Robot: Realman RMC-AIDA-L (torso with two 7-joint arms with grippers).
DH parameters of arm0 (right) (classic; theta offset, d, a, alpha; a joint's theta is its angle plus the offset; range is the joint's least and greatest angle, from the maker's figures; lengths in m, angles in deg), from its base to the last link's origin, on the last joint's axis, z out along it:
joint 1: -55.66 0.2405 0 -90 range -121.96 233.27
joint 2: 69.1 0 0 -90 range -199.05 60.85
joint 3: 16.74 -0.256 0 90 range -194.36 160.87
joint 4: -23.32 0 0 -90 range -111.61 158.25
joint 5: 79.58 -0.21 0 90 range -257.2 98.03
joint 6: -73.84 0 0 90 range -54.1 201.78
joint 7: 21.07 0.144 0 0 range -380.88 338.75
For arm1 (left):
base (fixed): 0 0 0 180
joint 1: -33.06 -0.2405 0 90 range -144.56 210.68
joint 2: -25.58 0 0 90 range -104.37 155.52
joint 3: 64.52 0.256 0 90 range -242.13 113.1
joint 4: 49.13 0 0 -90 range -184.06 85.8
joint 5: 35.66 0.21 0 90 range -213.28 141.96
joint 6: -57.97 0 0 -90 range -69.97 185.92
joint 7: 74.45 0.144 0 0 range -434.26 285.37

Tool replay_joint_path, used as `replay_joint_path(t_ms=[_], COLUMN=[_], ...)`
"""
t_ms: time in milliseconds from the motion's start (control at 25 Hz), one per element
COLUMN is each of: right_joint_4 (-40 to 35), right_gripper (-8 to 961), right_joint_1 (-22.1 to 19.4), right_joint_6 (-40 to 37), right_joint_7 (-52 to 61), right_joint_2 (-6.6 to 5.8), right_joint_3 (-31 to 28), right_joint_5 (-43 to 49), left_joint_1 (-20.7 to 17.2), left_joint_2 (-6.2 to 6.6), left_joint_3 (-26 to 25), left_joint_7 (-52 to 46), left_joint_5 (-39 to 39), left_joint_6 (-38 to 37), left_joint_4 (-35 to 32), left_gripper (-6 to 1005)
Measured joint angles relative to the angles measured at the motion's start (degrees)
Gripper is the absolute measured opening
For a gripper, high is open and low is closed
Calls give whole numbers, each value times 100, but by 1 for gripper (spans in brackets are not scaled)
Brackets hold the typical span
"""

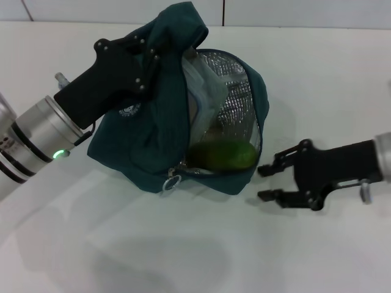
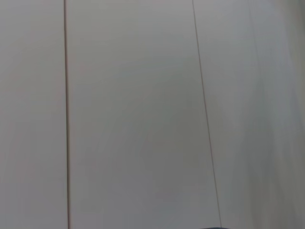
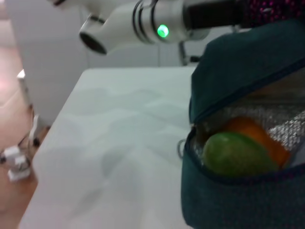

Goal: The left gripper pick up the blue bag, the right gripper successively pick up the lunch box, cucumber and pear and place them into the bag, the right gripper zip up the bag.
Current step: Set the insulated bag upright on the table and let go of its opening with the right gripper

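Observation:
The blue bag [image 1: 137, 134] lies open on the white table, showing its silver lining [image 1: 235, 91]. My left gripper [image 1: 149, 58] is shut on the bag's upper fabric and holds it up. A clear lunch box [image 1: 204, 91] stands inside. A green fruit [image 1: 223, 155] lies at the mouth of the bag; it also shows in the right wrist view [image 3: 236, 153], with something orange [image 3: 259, 136] behind it. The zipper pull [image 1: 171, 181] hangs at the front edge. My right gripper [image 1: 263, 183] is open and empty, just right of the opening. I cannot tell the cucumber apart.
The white table [image 1: 183, 250] stretches in front of the bag. Its edge shows in the right wrist view [image 3: 52, 133], with floor beyond. The left arm [image 3: 157, 21] reaches over the bag. The left wrist view shows only a pale panelled surface [image 2: 143, 119].

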Motion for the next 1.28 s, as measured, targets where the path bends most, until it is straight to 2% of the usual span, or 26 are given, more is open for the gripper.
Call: replay_joint_path(t_ms=[160, 360, 720, 1120, 1280], right_joint_4=[19, 30, -432, -372, -298], right_gripper=[393, 393, 374, 345, 320], right_joint_1=[209, 280, -14, 57, 58], right_joint_6=[464, 782, 839, 812, 995], right_joint_7=[74, 77, -69, -174, -217], right_joint_2=[34, 62, 22, 55, 60], right_joint_3=[707, 1066, 1167, 1496, 1665], right_joint_5=[-24, -282, -447, -577, -935], left_joint_1=[10, 67, 67, 81, 80], left_joint_2=[-1, -8, -21, -28, -27], left_joint_3=[1, 2, 2, 1, 1], left_joint_7=[1, 3, 5, 6, 24], left_joint_5=[-3, -6, -28, -37, -23], left_joint_6=[0, 47, 58, 61, 61], left_joint_4=[0, 0, 51, 54, 54], left_gripper=[85, 86, 86, 88, 88])
